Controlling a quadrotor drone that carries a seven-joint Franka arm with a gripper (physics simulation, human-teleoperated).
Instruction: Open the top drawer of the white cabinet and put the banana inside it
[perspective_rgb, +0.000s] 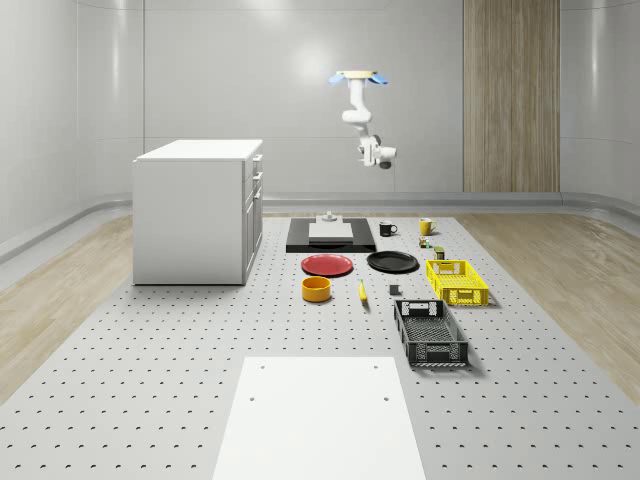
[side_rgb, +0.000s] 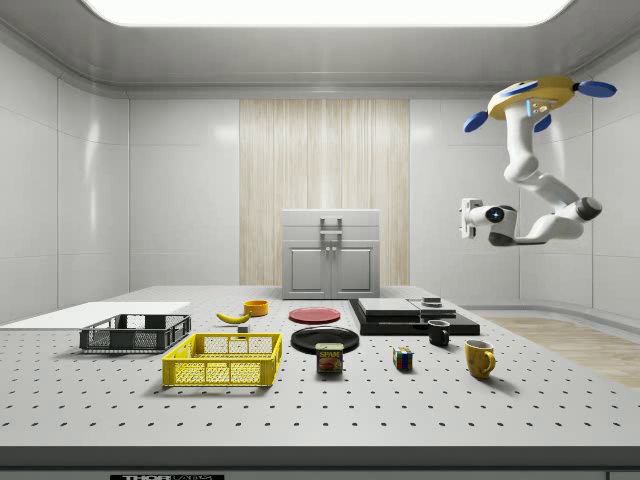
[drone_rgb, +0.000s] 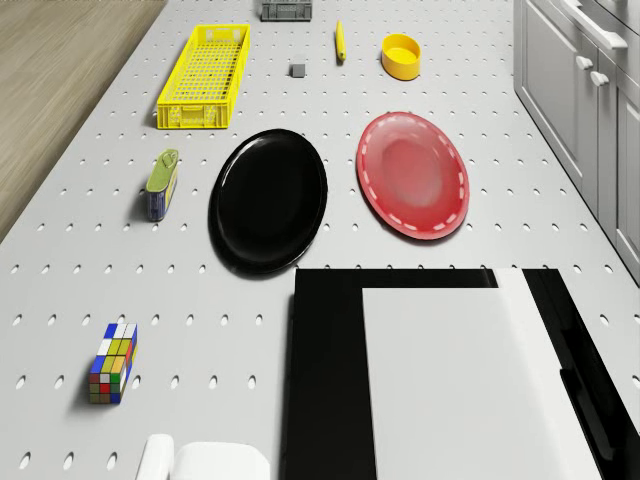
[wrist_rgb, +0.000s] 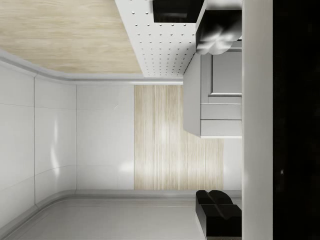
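Whole-scene view: the drone (perspective_rgb: 358, 75) hovers high above the bench's (perspective_rgb: 150, 340) far end; the banana (perspective_rgb: 362, 291) lies beside the orange bowl (perspective_rgb: 316, 289). Side view: the gripper (side_rgb: 463, 218) hangs in mid-air, well apart from the white cabinet (side_rgb: 331, 255); jaws state cannot be determined. Drone view: the cabinet drawers are closed.

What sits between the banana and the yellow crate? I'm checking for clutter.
One small grey cube on the table, between banana and crate, in the drone view.
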